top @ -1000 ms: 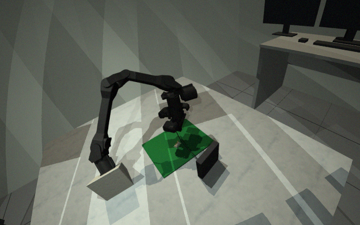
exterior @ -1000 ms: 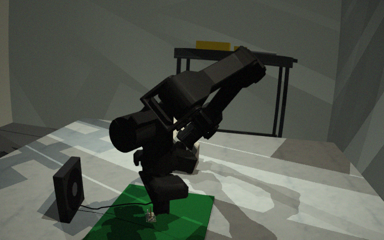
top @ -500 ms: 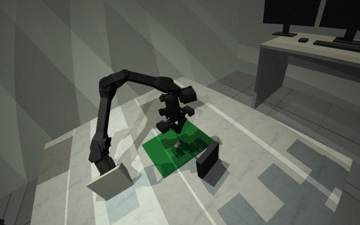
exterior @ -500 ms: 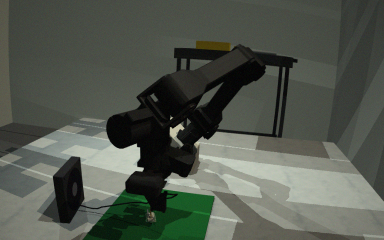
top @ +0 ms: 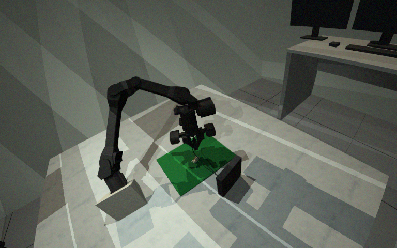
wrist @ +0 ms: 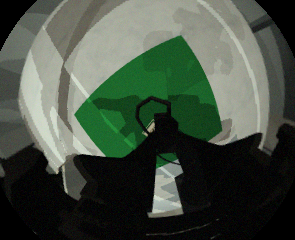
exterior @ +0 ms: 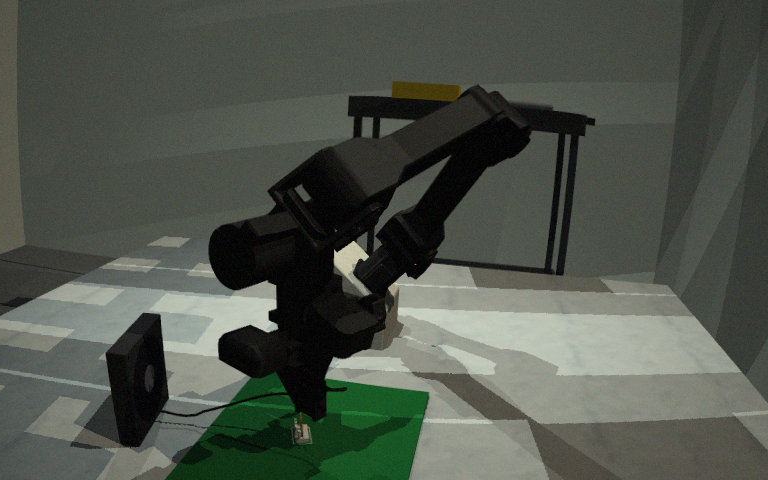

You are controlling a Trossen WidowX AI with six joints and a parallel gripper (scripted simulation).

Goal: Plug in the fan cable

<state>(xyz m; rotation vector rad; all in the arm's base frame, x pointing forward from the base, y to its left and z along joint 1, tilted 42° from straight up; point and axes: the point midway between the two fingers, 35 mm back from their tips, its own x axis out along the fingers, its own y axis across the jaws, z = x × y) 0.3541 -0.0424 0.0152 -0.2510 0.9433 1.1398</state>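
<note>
Arm (top: 117, 101) poised over green board (top: 176, 173), plug pinched aloft.
Fan (top: 228, 179) upright at board's 3 o'clock edge; gripper (top: 195, 144) clamping plug (wrist: 162, 123), cable (exterior: 209, 410) trailing, above header (exterior: 302, 433) near board's centre.

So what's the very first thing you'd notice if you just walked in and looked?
Probably the big black robot arm bending over a bright green board, the only strong colour on the pale table. Its hand hangs above the little pale header in the middle of the board, pinching the fan's plug, with a thin black cable trailing off. That cable leads to the black fan standing upright on the table just beside the board.
</note>
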